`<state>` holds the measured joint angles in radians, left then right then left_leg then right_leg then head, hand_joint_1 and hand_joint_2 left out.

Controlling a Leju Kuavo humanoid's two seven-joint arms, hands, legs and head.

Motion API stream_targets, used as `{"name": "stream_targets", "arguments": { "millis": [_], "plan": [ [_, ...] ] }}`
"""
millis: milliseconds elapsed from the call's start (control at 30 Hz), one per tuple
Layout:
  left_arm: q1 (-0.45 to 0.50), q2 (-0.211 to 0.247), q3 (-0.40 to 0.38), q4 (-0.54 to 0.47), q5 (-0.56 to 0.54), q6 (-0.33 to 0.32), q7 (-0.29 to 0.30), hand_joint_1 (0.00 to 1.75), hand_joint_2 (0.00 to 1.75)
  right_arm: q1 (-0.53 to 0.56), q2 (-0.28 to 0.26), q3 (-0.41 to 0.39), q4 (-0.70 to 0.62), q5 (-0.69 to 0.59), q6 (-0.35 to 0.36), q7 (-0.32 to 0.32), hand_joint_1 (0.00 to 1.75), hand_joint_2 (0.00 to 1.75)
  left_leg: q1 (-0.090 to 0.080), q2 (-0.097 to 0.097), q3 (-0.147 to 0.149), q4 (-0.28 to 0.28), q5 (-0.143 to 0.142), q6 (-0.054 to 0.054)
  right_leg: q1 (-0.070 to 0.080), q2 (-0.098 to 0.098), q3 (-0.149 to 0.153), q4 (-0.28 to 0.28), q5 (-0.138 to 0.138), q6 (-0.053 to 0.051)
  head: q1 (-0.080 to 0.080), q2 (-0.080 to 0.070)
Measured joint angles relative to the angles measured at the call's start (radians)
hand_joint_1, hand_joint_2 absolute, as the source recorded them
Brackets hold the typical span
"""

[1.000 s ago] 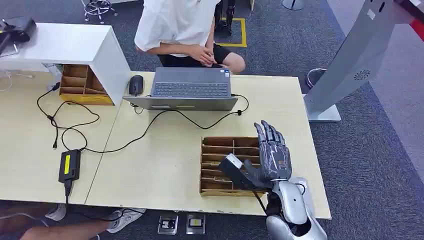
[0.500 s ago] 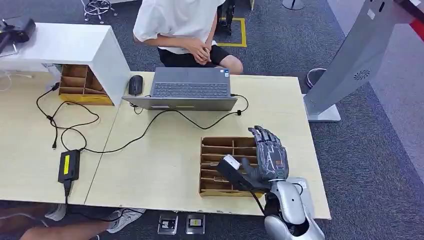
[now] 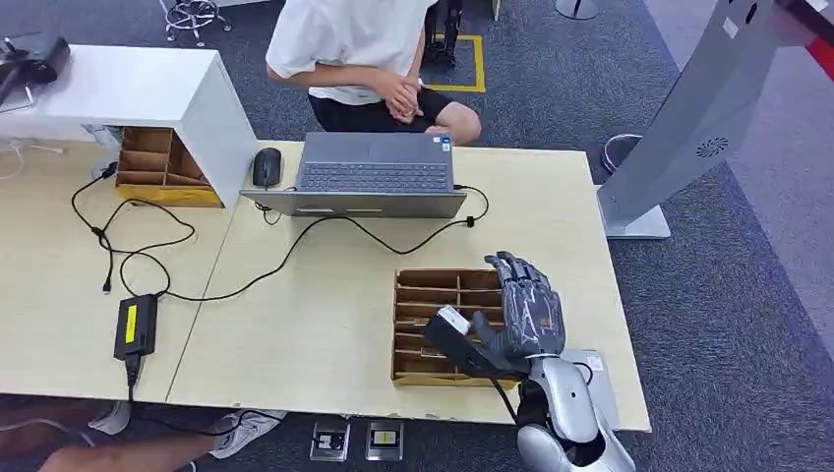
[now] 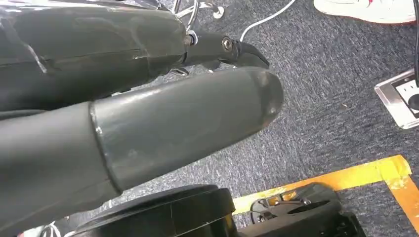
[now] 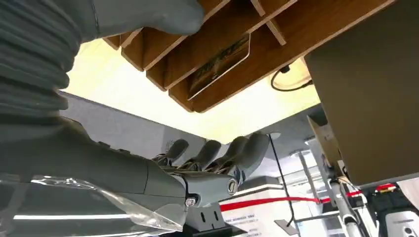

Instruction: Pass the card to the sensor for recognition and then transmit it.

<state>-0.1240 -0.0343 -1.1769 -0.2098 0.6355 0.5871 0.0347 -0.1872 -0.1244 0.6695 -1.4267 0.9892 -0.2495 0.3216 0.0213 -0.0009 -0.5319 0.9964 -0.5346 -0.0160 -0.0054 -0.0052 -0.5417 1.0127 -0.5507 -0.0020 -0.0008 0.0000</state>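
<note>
A brown slotted card box [image 3: 433, 295] sits on the pale table near its front right edge. My right hand [image 3: 526, 310] hovers over the box's right side with its fingers bent down toward the slots, holding nothing. In the right wrist view a card [image 5: 217, 66] stands in one slot of the box [image 5: 306, 29], between the thumb [image 5: 148, 17] and the dark fingers [image 5: 217, 150], and neither touches it. My left hand [image 4: 148, 98] hangs over the carpet floor with straight fingers and nothing in it.
A laptop [image 3: 376, 175] and a mouse [image 3: 267, 167] lie at the table's far side, where a person [image 3: 359, 49] sits. Cables and a black power adapter [image 3: 136, 326] lie to the left. A white shelf [image 3: 148, 88] covers another brown box [image 3: 157, 167]. A grey kiosk stand [image 3: 688, 118] rises at right.
My right hand has moved slightly left over the card box, and its fingers have bent from upright to curled forward. The person has shifted a little.
</note>
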Motion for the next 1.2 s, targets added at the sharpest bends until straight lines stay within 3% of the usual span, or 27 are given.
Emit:
{"name": "stream_targets", "arguments": {
  "millis": [267,533,700,867,1133,1200],
  "plan": [
    [0.0,-0.004,0.0,0.0,0.002,0.001,0.001,0.0,0.0,0.0,0.008,0.0,0.013,-0.002,0.004,0.0,0.66,1.75,0.0,0.0,0.0,0.0,0.0,0.0,0.0,0.0,0.0,0.0,0.0,0.0,0.0,0.0],
    [0.0,-0.004,0.0,0.0,0.003,0.001,0.002,0.0,0.0,-0.001,0.008,0.0,0.015,-0.002,0.005,0.0,0.58,1.75,0.0,0.0,0.0,0.0,0.0,0.0,0.0,0.0,0.0,0.001,0.0,0.0,0.0,0.0],
    [0.0,-0.004,0.0,0.0,0.003,0.0,0.005,0.0,0.0,-0.001,0.008,0.0,0.016,-0.005,0.008,0.003,0.61,1.75,0.0,0.0,0.0,0.0,0.0,0.0,0.0,0.0,0.0,0.001,0.0,0.0,0.0,0.0],
    [0.0,-0.004,0.0,0.0,0.002,0.0,0.006,0.0,0.0,-0.001,0.008,0.0,0.017,-0.006,0.009,0.004,0.73,1.75,0.0,0.0,0.0,0.0,0.0,0.0,0.0,0.0,0.0,0.001,0.0,0.0,0.0,0.0],
    [0.0,-0.004,0.0,0.0,0.001,0.0,0.008,0.0,0.0,-0.003,0.008,0.0,0.032,-0.008,0.009,0.004,0.77,1.75,0.0,0.0,0.001,0.0,0.0,0.0,0.0,0.0,0.0,0.001,0.0,0.0,0.0,0.0],
    [0.0,-0.004,0.0,0.0,0.001,0.0,0.008,0.0,0.0,-0.003,0.008,0.0,0.034,-0.008,0.009,0.004,0.86,1.75,0.0,0.0,0.001,0.0,0.0,0.0,0.0,0.0,0.0,0.001,0.0,0.0,0.0,0.0]
  ]
}}
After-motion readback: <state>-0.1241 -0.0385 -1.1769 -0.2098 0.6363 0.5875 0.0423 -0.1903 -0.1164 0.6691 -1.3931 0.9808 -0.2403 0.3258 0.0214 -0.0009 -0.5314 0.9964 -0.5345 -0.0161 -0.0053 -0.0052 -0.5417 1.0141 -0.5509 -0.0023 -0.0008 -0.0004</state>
